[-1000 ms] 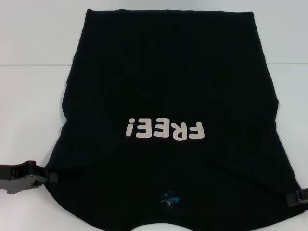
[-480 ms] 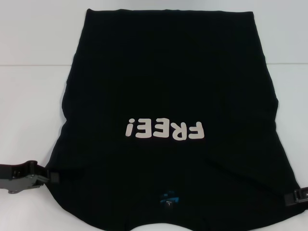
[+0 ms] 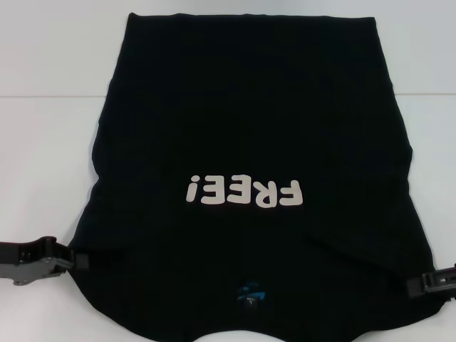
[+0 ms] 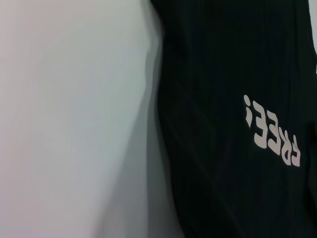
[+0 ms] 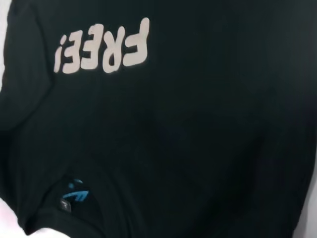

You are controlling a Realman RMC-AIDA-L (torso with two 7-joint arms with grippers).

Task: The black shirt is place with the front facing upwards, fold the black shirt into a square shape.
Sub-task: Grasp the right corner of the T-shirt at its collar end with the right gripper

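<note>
right gripper (image 3: pixel 417 285) moved inward, seemingly onto black shirt (image 3: pixel 249 128).

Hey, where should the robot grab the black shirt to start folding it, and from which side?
Probably at the two near side edges by the shoulders of the black shirt, which lies flat, print up, collar nearest the robot. The left gripper sits at the left edge and the right gripper at the right edge, so come in from each side, low along the table.

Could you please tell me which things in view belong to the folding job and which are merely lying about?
Belongs to the job:
- large black cloth T-shirt with white "FREE!" print
- left gripper, at the shirt's left edge
- right gripper, at its right edge

Just there:
- white table; nothing else lies on it
</note>
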